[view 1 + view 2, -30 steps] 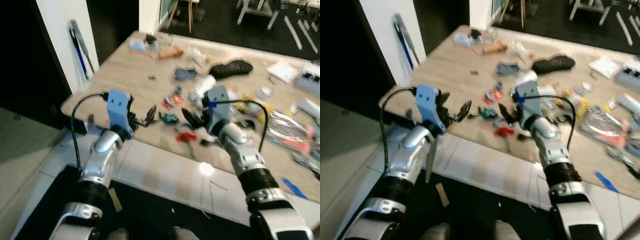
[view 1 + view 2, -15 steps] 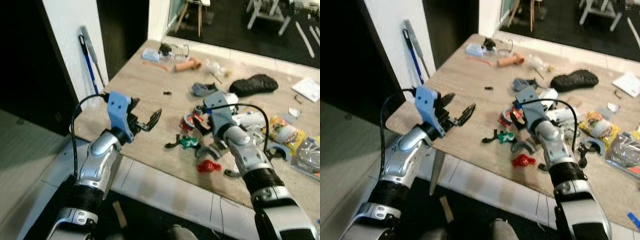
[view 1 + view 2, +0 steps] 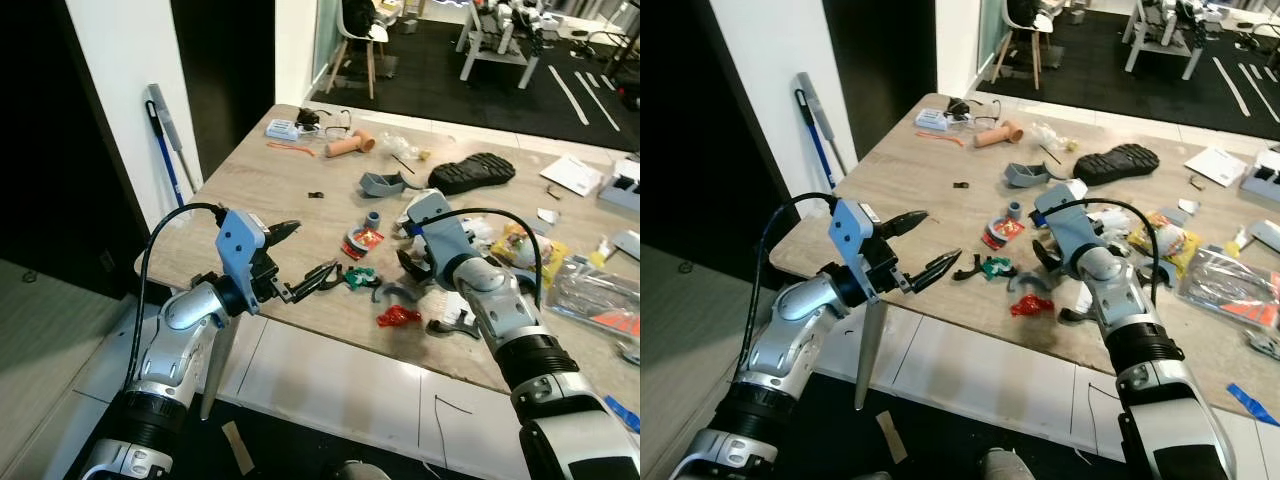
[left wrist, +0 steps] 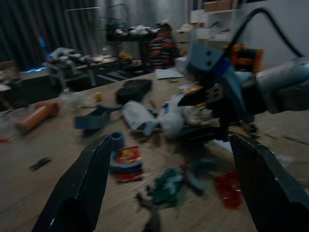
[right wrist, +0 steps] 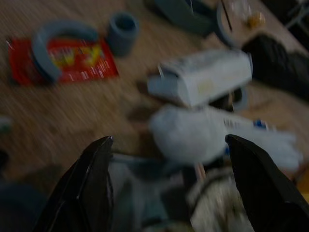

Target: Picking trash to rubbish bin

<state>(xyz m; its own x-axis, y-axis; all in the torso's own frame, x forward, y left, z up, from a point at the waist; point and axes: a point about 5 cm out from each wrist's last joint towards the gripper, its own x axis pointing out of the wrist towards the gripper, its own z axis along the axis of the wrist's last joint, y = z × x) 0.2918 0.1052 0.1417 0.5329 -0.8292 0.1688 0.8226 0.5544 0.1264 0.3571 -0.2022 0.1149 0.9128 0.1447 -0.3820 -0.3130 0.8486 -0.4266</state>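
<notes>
Trash: scattered over the wooden tabletop [image 3: 270, 190], clustered near its front edge between the two arms.
- Red crumpled wrapper [image 3: 398, 317], near the front edge, just left of the right arm.
- Green scrap [image 3: 358, 279], beside a black curved piece, just past the left claw's fingertips.
- Flat red packet [image 3: 362, 240] with a grey ring on it, and a small grey cylinder [image 3: 373, 217] just beyond; the right wrist view shows both up close.
- White crumpled wad [image 5: 193, 133] and a white-and-grey box [image 5: 203, 77], seen large but blurred in the right wrist view.
- Black shoe sole [image 3: 472, 171], orange tube [image 3: 350, 145], yellow packet [image 3: 520, 243]: farther back on the tabletop.

Left claw [image 3: 300, 262]: fingers spread wide, holding nothing, hovering over the front edge and pointed at the green scrap.
Right claw [image 5: 169, 188]: fingers spread wide, empty, low over the white wad; its blue-capped wrist hides the litter directly below in the head views.

Surroundings: blue-handled mop [image 3: 165, 145] against the white wall; chairs on dark floor behind.
</notes>
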